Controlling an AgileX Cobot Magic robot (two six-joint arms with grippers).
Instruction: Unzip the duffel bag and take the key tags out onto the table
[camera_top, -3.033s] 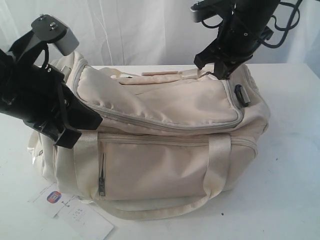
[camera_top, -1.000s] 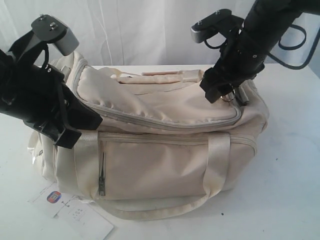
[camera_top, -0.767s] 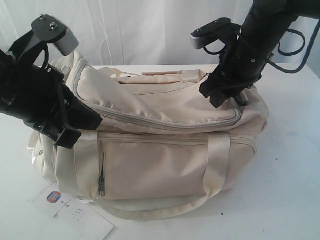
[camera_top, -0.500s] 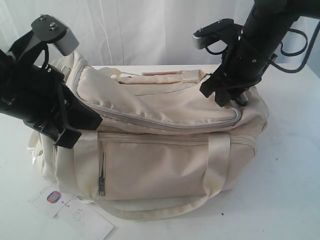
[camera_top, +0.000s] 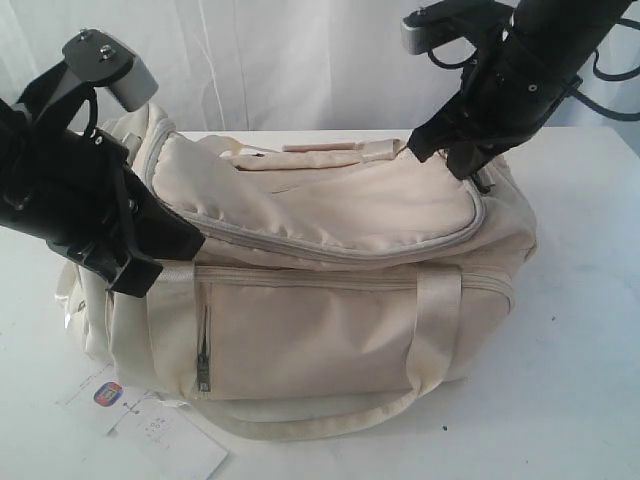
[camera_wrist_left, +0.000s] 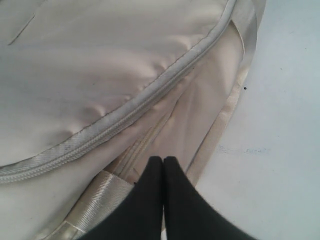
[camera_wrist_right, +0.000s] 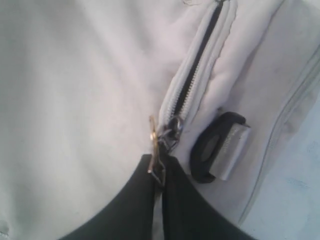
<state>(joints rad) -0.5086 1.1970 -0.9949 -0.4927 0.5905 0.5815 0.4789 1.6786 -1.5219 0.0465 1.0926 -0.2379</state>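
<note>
White table (camera_top: 585, 330) bears the bag (camera_top: 320, 335). Right gripper (camera_wrist_right: 159, 164) pinches the pull (camera_wrist_right: 153, 133), far right: draw it along the curved zipper (camera_top: 330, 250), not up. Left gripper (camera_wrist_left: 163, 162), closed empty, should brace.

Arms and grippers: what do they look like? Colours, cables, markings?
Left arm and right arm are matte black. Left gripper and right gripper have flat black fingers tapering to narrow tips. A silver-grey block sits on each wrist. Black cables loop beside the right arm. No markings visible.
</note>
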